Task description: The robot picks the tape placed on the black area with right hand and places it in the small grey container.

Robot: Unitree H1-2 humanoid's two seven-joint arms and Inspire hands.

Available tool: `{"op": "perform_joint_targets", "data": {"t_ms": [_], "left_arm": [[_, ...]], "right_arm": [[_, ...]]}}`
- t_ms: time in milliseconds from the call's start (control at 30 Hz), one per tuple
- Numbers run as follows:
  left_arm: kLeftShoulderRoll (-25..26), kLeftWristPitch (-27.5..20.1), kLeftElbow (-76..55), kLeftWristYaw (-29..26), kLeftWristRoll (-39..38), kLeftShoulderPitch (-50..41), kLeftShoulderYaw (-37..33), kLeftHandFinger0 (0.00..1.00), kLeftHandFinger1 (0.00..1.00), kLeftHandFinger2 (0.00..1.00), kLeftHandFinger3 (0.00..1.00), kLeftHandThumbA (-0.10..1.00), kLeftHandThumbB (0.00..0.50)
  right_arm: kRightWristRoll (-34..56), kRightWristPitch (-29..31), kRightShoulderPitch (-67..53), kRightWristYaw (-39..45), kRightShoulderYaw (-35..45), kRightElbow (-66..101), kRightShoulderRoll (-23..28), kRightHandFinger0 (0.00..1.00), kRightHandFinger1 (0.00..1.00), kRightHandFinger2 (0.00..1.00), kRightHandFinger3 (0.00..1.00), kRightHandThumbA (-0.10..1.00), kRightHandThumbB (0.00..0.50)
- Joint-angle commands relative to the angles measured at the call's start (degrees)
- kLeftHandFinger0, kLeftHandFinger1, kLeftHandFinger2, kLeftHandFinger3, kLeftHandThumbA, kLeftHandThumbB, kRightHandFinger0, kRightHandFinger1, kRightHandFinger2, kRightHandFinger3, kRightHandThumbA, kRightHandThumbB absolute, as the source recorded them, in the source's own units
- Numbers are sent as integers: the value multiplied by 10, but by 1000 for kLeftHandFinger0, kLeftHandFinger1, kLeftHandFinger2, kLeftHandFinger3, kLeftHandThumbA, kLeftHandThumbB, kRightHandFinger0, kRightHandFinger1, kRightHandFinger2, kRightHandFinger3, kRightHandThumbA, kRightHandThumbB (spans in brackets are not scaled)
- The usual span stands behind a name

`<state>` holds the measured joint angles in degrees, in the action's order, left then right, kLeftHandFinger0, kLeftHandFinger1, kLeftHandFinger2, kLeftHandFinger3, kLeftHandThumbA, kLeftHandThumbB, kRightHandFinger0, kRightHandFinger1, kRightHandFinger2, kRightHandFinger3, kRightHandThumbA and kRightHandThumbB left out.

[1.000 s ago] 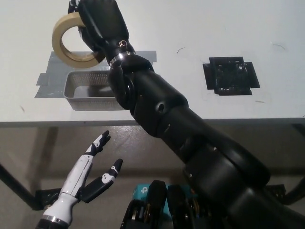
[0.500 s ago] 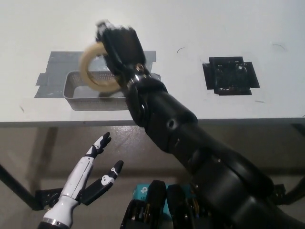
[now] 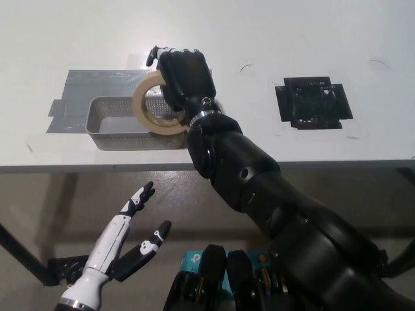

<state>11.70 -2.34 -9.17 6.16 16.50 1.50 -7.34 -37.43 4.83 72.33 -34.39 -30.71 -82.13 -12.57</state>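
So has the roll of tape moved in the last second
Yes. The tape, held in the right robot hand, went rightward and down, from beyond the grey container's left end to over its middle.

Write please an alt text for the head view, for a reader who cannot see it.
The black right hand holds a beige roll of tape over the middle of a small grey metal container on a white table. The white left hand rests open below the table edge.
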Motion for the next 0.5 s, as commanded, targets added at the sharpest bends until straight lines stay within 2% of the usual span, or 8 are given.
{"op": "perform_joint_targets", "data": {"t_ms": [0, 133, 167, 200, 233, 300, 367, 467], "left_arm": [[0, -11, -19, 2, -3, 1, -2, 1000, 1000, 1000, 1000, 739, 159], [1, -15, -20, 3, -5, -3, -3, 1000, 1000, 1000, 1000, 720, 154], [2, -14, -21, 4, -6, -3, -4, 1000, 1000, 1000, 1000, 716, 154], [2, -14, -21, 4, -5, -3, -5, 1000, 1000, 1000, 1000, 717, 155], [1, -14, -19, 4, -6, -3, -5, 1000, 1000, 1000, 1000, 719, 163], [1, -9, -21, 5, -8, -3, -6, 1000, 1000, 1000, 1000, 720, 164], [0, -9, -22, 6, -8, -6, -8, 1000, 1000, 1000, 1000, 706, 158], [0, -5, -26, 7, -8, -8, -11, 1000, 1000, 1000, 1000, 695, 161]], "right_arm": [[11, 8, 39, -28, 7, 11, -7, 0, 136, 698, 579, -100, 170], [16, 21, 40, -32, 11, 13, -11, 0, 141, 593, 558, -100, 188], [23, 22, 43, -20, 18, 14, -14, 0, 188, 609, 499, -11, 116], [25, 25, 43, -17, 20, 14, -15, 51, 256, 628, 521, 94, 109], [29, 29, 46, 1, 23, 14, -18, 450, 667, 938, 922, 268, 159], [31, 23, 48, 26, 26, 14, -23, 1000, 1000, 1000, 1000, 560, 273], [24, 12, 46, 21, 20, 16, -27, 1000, 1000, 1000, 1000, 729, 337], [25, 12, 43, 9, 20, 19, -29, 1000, 1000, 1000, 1000, 832, 356]]}}
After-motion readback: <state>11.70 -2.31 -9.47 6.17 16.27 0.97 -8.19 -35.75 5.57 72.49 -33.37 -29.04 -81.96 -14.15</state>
